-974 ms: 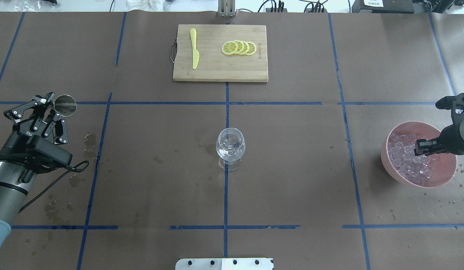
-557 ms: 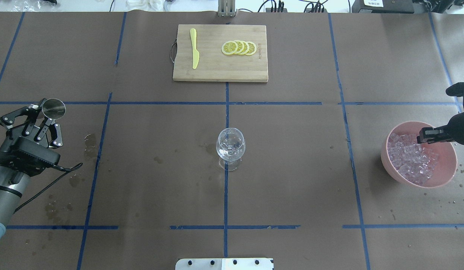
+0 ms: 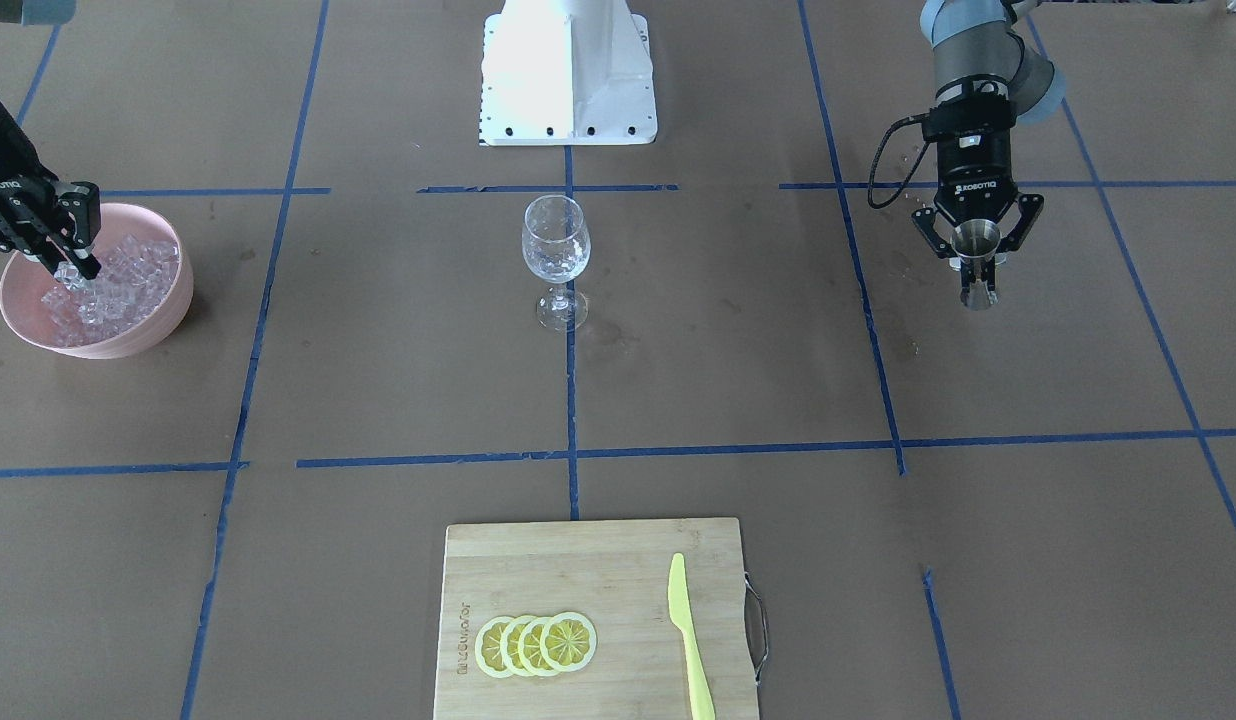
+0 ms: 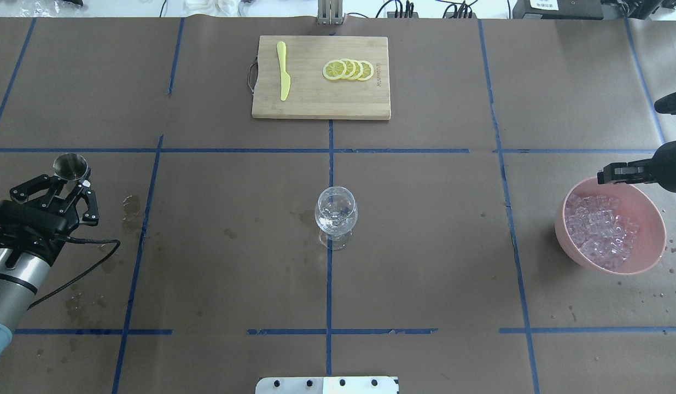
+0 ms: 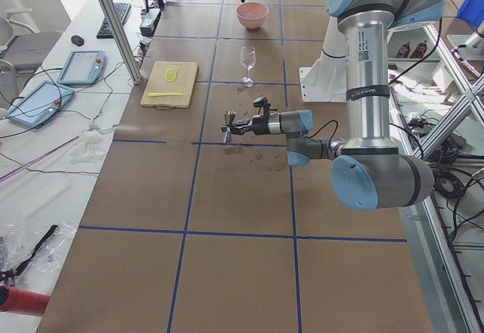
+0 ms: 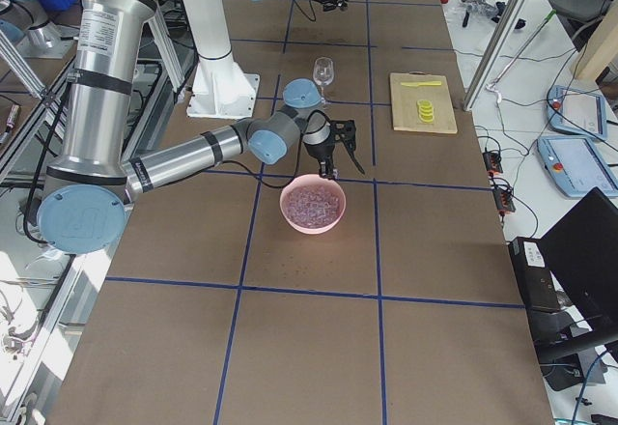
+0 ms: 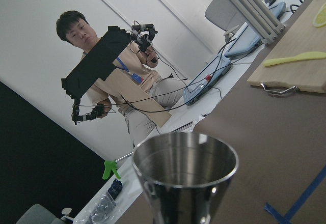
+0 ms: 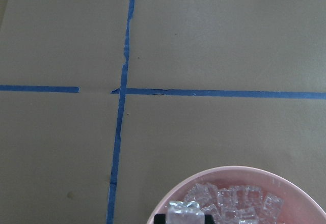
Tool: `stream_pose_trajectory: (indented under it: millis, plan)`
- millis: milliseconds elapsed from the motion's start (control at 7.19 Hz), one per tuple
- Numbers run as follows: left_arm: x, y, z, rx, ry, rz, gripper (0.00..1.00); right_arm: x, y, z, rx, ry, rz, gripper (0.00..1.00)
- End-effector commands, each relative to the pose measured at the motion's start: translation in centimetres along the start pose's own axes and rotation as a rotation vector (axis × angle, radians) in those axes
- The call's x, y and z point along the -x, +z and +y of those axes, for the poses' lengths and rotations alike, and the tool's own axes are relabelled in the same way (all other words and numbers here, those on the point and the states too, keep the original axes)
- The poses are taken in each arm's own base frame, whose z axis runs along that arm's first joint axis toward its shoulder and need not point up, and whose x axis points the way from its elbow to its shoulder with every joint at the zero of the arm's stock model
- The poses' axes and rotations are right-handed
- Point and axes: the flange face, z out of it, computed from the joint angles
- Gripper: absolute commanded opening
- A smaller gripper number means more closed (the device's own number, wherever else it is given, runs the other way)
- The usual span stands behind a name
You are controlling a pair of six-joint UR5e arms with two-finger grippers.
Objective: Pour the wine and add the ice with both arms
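Note:
The wine glass (image 4: 336, 210) stands upright at the table's middle, also in the front view (image 3: 555, 240). My left gripper (image 4: 74, 183) is shut on a steel jigger (image 4: 70, 164) at the left side, well away from the glass; the jigger's open cup fills the left wrist view (image 7: 186, 173). The pink bowl (image 4: 562, 230) of ice (image 4: 603, 230) sits at the right. My right gripper (image 4: 607, 175) hangs above the bowl's far rim, shut on an ice cube (image 8: 183, 213). In the front view it (image 3: 76, 262) is over the ice (image 3: 113, 290).
A wooden cutting board (image 4: 316, 101) at the far middle carries lemon slices (image 4: 349, 70) and a yellow knife (image 4: 283, 71). The white robot base (image 3: 568, 70) is at the near edge. Wet spots (image 4: 131, 210) mark the paper near the left gripper.
My right gripper has risen out of the ice and moved toward the bowl's far rim. My left gripper has come down with the jigger.

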Motion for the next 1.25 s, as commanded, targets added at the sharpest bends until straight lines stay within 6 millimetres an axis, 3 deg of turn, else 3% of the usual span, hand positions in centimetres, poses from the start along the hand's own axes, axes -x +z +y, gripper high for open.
stream_pose_trajectory:
  millis: [0,278,557,696,1113]
  plan:
    - [-0.7,0.0,1.6,0.038,-0.221,0.024,0.0,1.8,-0.9,-0.9,-0.022,0.024,-0.037,0.0]
    - [-2.2,-0.2,2.5,0.054,-0.299,0.043,0.0,4.2,-2.7,-1.7,-0.053,0.056,-0.091,0.0]
    - [-4.8,0.4,2.5,0.055,-0.44,0.057,0.0,4.4,-2.9,-1.7,-0.055,0.053,-0.096,0.0]
    - [-5.8,1.5,4.8,0.06,-0.448,0.037,0.0,4.5,-2.9,-1.7,-0.056,0.052,-0.097,0.0]
    - [-6.2,1.8,5.2,0.064,-0.449,0.035,0.0,4.7,-3.2,-1.7,-0.06,0.051,-0.1,0.0]
